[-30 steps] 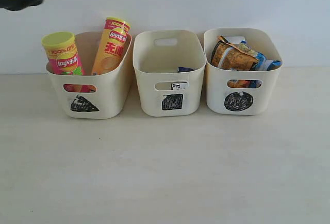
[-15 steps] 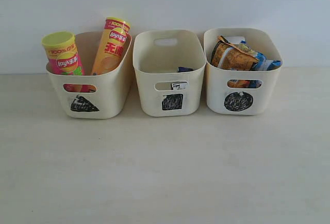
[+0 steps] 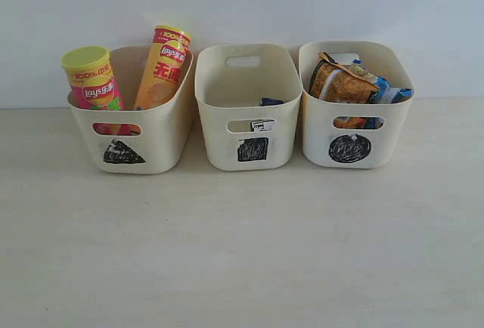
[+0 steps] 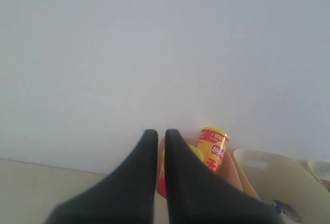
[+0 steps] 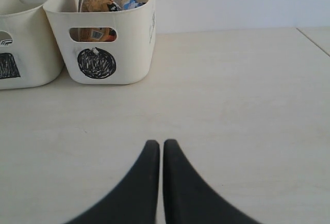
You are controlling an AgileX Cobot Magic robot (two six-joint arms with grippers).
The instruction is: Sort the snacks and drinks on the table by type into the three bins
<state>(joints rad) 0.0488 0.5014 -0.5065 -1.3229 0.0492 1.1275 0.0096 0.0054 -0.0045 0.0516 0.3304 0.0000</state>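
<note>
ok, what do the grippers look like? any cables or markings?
Both alike: left gripper and right gripper each have two matte black fingers, broad at the base and curving to narrow rounded tips. No cables or markings show.

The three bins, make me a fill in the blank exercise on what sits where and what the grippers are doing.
1. The pink tube and yellow-red tube stand in the left bin, marked with a black ____.
2. The bags lie in the right bin, marked with a black ____.
3. The middle bin bears a black ____.
4. The left gripper and right gripper hold nothing; both are ____.

Missing words: triangle, circle, square, shut.
</note>
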